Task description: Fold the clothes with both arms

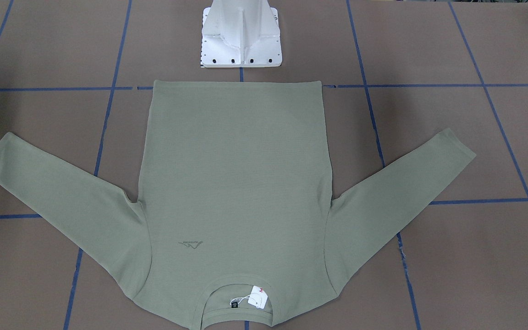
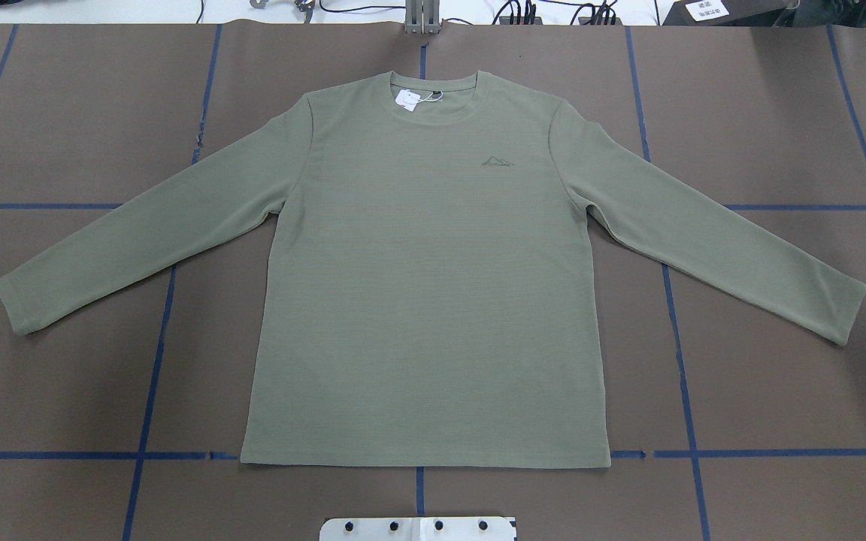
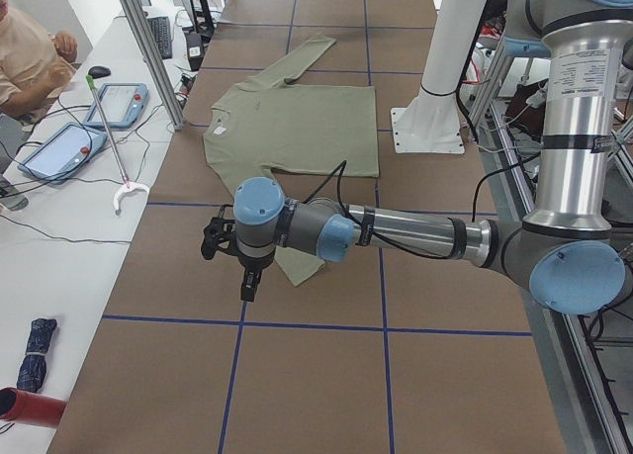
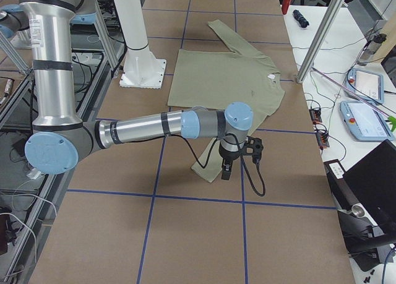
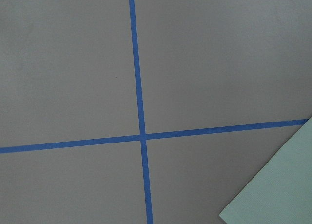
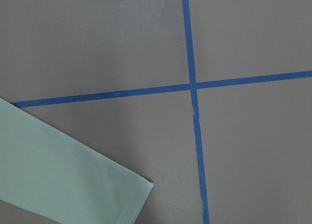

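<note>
- Green shirt (image 2: 418, 285) was laid flat, front up, on brown worktop (image 2: 65, 391) w/ blue tape grid; sleeves were spread to both sides, hem toward white pedestal (image 1: 241, 36), collar at far side
- White tag (image 2: 408, 99) was seen in neck opening, small logo (image 2: 498, 161) on chest
- Left hand (image 3: 248, 291) was held above worktop by cuff on robot's left; it was holding nothing; how far open could not be told
- Right hand (image 4: 225, 174) was held above the other cuff; it was holding nothing either; opening could not be told
</note>
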Controlling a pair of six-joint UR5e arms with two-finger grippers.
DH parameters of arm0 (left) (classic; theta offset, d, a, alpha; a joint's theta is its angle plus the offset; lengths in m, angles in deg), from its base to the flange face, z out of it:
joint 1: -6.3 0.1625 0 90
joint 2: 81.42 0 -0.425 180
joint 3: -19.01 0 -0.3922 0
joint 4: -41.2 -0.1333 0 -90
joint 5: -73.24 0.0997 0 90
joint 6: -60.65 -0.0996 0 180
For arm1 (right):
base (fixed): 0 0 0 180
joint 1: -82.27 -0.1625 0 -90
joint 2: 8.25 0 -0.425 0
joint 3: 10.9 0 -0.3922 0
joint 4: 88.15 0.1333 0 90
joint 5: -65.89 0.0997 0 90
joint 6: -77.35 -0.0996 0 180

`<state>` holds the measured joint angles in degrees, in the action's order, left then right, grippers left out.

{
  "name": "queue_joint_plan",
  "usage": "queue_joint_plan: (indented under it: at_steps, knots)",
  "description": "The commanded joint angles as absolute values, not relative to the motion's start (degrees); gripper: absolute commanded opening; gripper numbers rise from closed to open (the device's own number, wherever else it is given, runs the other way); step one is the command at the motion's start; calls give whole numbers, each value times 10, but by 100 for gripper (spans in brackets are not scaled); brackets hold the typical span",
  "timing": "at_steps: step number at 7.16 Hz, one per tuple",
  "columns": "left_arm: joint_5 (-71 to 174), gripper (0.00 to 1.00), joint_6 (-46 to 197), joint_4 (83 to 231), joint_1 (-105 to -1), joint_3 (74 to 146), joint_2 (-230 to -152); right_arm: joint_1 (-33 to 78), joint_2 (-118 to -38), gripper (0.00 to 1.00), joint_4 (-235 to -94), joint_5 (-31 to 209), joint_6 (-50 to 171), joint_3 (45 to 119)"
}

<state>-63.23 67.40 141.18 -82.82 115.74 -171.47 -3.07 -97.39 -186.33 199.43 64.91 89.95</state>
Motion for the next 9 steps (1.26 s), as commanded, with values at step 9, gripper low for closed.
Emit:
queue_joint_plan:
  at_steps: [9]
  knots:
    - [-685,100,675,1448,-825,1169,-1704,48,-1002,100,-1794,2070,637,942]
